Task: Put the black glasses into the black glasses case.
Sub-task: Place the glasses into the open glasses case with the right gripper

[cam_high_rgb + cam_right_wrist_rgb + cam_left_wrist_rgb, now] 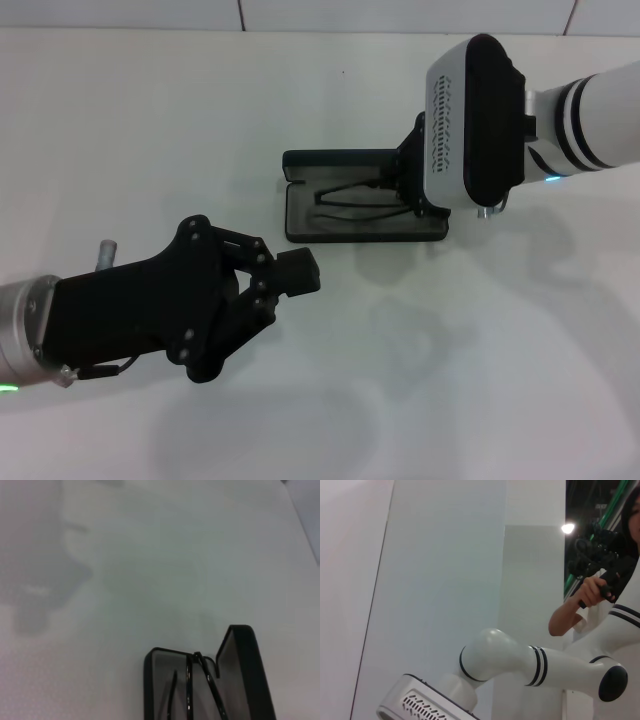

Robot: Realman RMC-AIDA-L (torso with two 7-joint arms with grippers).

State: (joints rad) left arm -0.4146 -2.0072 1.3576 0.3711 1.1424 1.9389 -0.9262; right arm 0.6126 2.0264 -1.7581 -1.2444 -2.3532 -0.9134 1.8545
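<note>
No lettering can be read on the black glasses case (345,215), which lies open on the white counter (150,130) with the black glasses (355,196) inside it. The right hand (408,190) sits over the case's right end at the glasses; its grip cannot be told. The left hand (285,285) hovers apart, nearer the robot, closed and empty

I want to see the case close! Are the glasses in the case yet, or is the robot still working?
Nearly there. The black glasses already lie inside the open black glasses case, on its grey lining. The right gripper is at the case's right end over the glasses; whether it has let go is hidden. The left gripper waits in front of the case, jaws shut. Left: letting go; the lid is up.
</note>
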